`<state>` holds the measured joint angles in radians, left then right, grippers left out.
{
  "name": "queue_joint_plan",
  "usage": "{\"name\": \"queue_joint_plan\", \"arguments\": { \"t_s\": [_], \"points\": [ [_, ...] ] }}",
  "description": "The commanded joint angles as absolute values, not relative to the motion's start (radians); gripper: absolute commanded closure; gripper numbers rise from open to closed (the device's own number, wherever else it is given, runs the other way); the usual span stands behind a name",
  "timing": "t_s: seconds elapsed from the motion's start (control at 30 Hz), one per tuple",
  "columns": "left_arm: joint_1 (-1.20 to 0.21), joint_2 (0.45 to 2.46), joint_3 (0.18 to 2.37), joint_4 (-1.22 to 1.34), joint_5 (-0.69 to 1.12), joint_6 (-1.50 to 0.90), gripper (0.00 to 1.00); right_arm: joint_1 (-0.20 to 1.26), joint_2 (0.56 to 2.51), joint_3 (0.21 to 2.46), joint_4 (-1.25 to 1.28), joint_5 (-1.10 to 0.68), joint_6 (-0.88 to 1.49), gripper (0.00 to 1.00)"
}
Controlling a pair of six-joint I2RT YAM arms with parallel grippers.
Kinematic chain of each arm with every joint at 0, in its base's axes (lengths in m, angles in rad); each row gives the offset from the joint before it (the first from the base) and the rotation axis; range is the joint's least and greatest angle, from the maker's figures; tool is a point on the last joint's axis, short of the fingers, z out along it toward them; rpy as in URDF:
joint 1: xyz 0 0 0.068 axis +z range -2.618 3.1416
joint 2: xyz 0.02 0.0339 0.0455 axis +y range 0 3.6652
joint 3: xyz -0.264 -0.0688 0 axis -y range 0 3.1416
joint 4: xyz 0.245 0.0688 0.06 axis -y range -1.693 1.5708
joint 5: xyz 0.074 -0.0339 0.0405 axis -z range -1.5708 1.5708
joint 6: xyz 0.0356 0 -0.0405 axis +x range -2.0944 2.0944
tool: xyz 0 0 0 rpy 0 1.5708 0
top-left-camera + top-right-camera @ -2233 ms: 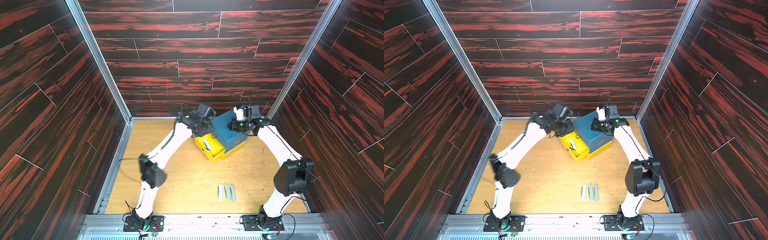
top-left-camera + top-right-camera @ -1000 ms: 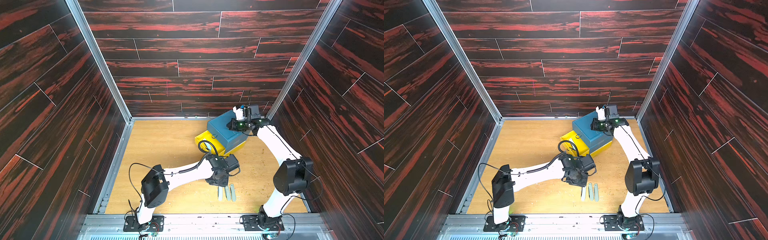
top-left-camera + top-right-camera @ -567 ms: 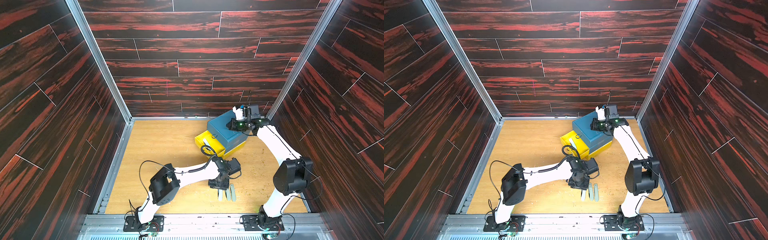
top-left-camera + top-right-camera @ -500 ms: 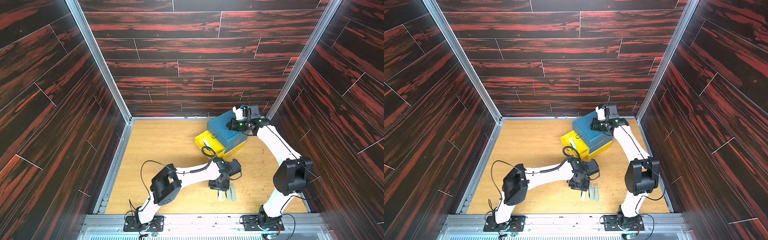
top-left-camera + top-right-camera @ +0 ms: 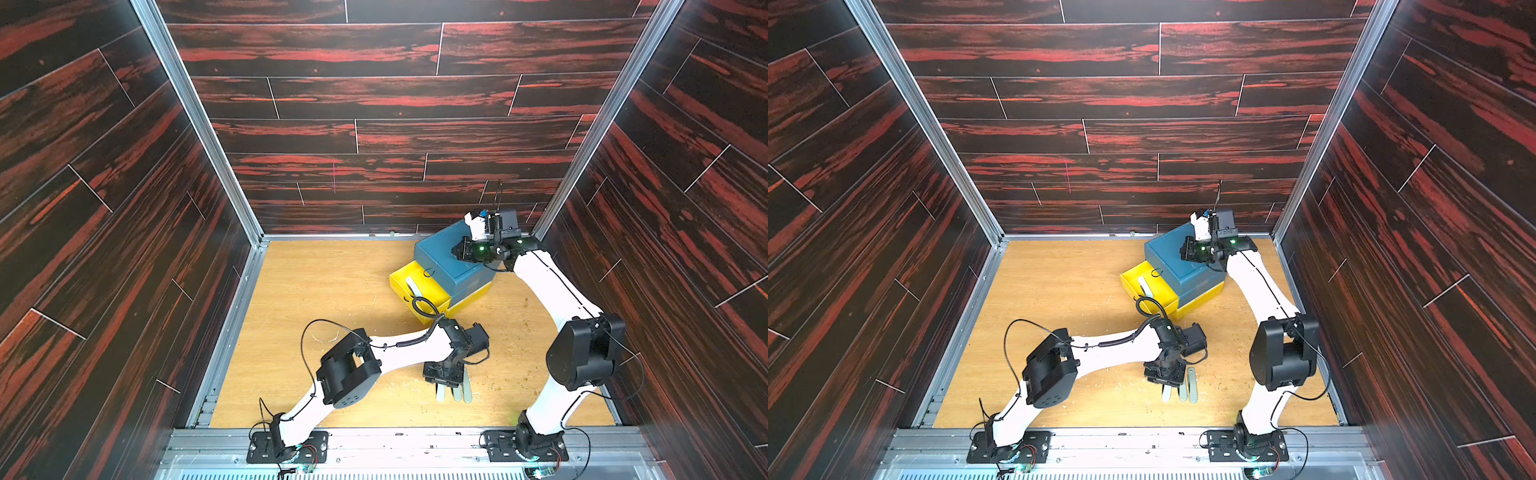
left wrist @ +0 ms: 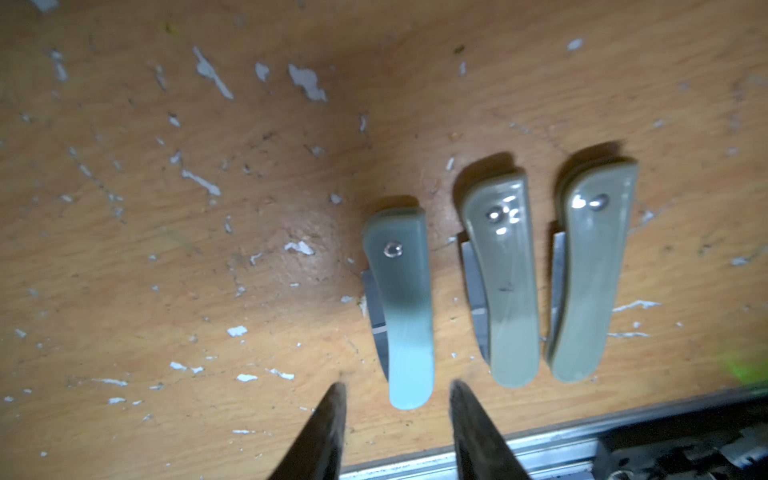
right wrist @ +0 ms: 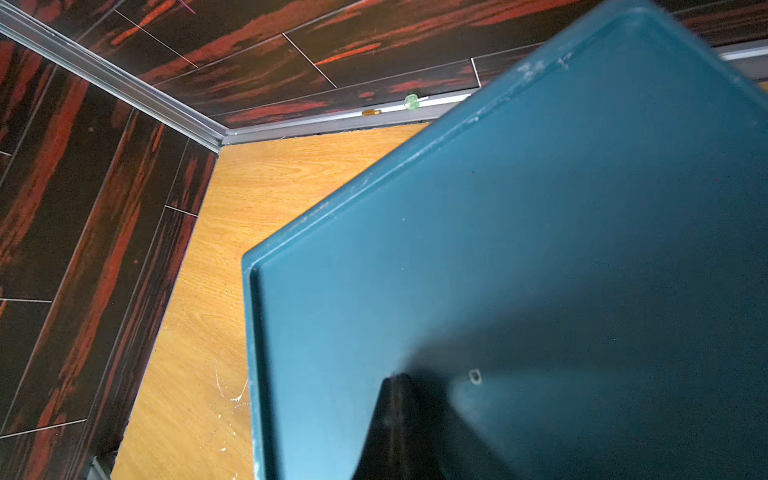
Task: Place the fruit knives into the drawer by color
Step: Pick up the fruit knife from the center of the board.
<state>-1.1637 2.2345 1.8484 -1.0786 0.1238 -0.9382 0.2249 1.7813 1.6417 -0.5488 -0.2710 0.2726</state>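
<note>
Three fruit knives lie side by side near the table's front edge: a pale one (image 6: 405, 307) (image 5: 440, 392) and two grey-green ones (image 6: 505, 282) (image 6: 590, 270). My left gripper (image 6: 397, 388) (image 5: 442, 380) hangs just over them, open. Its two dark fingertips straddle the pale knife's rounded end without touching it. Another pale knife (image 5: 411, 286) lies in the open yellow drawer (image 5: 401, 293). My right gripper (image 7: 395, 382) (image 5: 459, 251) is shut, its tip resting on the blue cabinet's top (image 7: 540, 249).
The blue cabinet (image 5: 1167, 257) with yellow drawers stands at the back right corner. A metal rail (image 6: 540, 432) runs along the table's front edge, close in front of the knives. White flecks litter the wooden table (image 5: 324, 291). Dark wall panels close in three sides.
My left arm swung from the drawer down to the front of the table and settled over the three knives. The right arm has stayed on the cabinet.
</note>
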Motion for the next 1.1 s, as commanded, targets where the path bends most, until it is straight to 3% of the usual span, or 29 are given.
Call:
{"name": "queue_joint_plan", "arguments": {
  "t_s": [0.0, 1.07],
  "points": [
    [-1.166, 2.254, 1.875, -1.159, 0.121, -0.925, 0.55, 0.229, 1.853, 1.572, -0.752, -0.237, 0.269, 0.97],
    [-1.146, 2.334, 1.888, -1.151, 0.191, -0.933, 0.53, 0.229, 1.846, 1.579, -0.753, -0.240, 0.268, 0.97]
  ]
}}
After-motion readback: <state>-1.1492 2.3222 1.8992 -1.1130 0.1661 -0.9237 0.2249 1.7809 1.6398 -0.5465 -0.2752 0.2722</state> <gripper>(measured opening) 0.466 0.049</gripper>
